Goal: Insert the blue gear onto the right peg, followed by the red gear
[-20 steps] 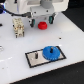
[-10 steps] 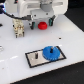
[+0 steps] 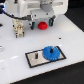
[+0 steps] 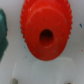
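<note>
The red gear (image 3: 43, 24) lies on the white table at the back, directly under my gripper (image 3: 42, 19). In the wrist view the red gear (image 4: 46, 30) fills most of the picture, its dark centre hole facing the camera. Two faint fingertips (image 4: 14, 80) show far apart at the picture's edge, with nothing between them, so the gripper looks open and is not holding the gear. The blue gear (image 3: 50, 52) lies flat on the exterior view's right half of the grey black-bordered plate (image 3: 34, 61) and sits on the right peg. The other peg (image 3: 36, 55) stands bare.
A small dark and tan object (image 3: 19, 29) stands on the table to the exterior view's left of the gripper. A dark green piece (image 4: 2, 30) shows beside the red gear in the wrist view. The arm's white body (image 3: 35, 7) spans the back.
Both gears and the plate have stayed put. The arm hovers over the red gear with little visible movement.
</note>
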{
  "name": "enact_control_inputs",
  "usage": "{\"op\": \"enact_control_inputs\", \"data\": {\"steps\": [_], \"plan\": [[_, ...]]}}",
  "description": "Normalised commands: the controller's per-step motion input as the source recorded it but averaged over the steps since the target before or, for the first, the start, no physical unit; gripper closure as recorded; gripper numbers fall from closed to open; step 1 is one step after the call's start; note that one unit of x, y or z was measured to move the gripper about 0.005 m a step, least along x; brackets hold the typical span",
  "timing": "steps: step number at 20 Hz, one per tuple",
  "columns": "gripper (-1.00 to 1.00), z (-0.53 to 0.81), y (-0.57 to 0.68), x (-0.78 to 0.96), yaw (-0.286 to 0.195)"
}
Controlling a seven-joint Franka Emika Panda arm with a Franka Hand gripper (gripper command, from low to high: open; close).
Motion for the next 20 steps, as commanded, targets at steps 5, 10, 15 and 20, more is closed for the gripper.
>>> {"op": "enact_control_inputs", "data": {"steps": [5, 10, 15, 20], "plan": [[1.00, -0.01, 0.04, -0.09, 0.000], [1.00, 0.27, 0.09, 0.03, 0.000], [1.00, 0.53, 0.15, 0.23, 0.000], [1.00, 0.52, 0.03, 0.54, 0.000]]}}
